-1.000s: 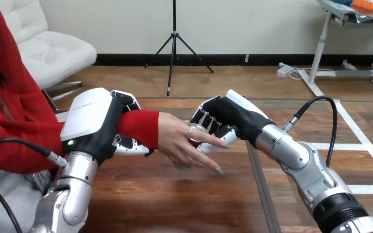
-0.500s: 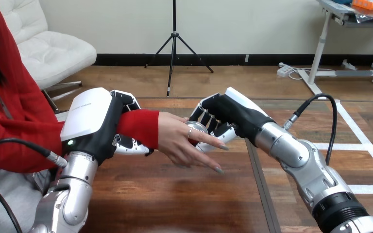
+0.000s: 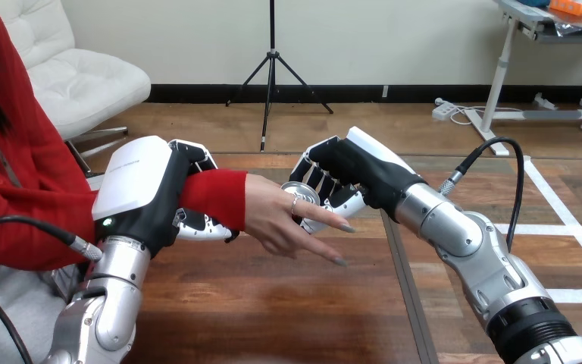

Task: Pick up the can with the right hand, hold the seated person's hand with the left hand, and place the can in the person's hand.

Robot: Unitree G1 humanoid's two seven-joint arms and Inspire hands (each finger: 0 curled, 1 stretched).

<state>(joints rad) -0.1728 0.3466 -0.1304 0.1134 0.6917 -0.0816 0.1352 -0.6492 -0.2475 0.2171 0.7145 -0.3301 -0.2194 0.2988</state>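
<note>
Where the left hand (image 3: 142,193) is raised above the table (image 3: 273,311), its fingers (image 3: 201,225) are found curled round the person's wrist (image 3: 220,193), which is covered by a red sleeve. The wrist is grasped from above and from below. Just past these fingers, the person's hand (image 3: 273,216) is stretched out with its back turned upward and its fingertips pointed away from the left hand.

On the far side of the person's hand, the right hand (image 3: 348,171) is held facing the left hand. Its fingers (image 3: 320,182) are closed round the can (image 3: 300,192), which is gripped clear of the table with its silver end turned upward. The can is partly covered by the person's fingers and lies against them. Whether it is also gripped by the person cannot be determined. Both silver forearms are carried above the table.
</note>
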